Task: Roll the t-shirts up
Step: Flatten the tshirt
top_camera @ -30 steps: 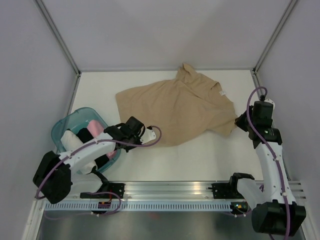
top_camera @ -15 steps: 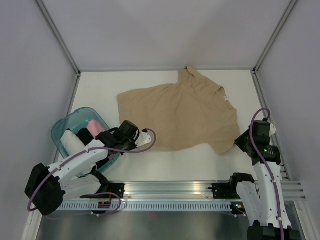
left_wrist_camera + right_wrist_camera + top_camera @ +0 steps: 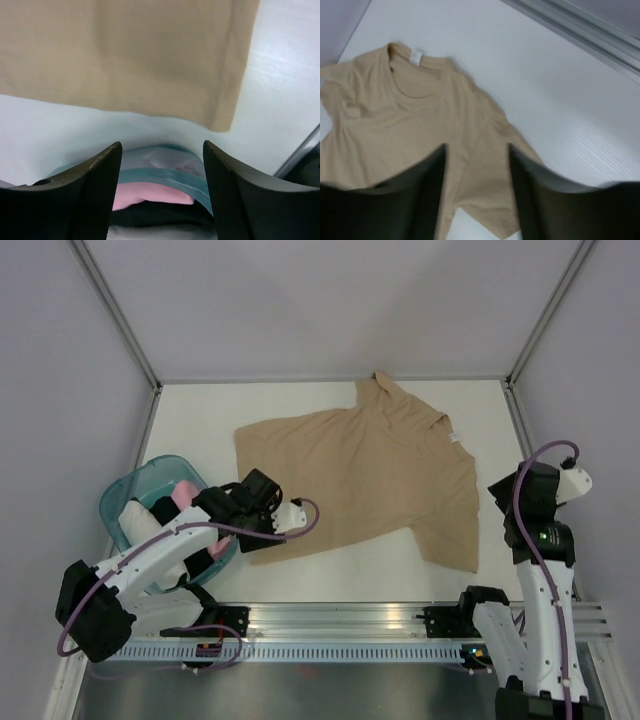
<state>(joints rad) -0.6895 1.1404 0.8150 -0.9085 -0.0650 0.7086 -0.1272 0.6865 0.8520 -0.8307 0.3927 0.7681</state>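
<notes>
Cloth first: the tan t-shirt (image 3: 360, 475) lies flat on the white table (image 3: 200, 410), just beside the teal basket (image 3: 115, 505). Its bottom edge is the end nearest the basket, and its neck is the end farthest away. My left gripper (image 3: 162, 150) hangs close to the basket, right at that bottom edge, open and holding nothing. My right gripper (image 3: 477, 150), far from the basket, is open and empty too. I think the left one is better placed to start.
</notes>
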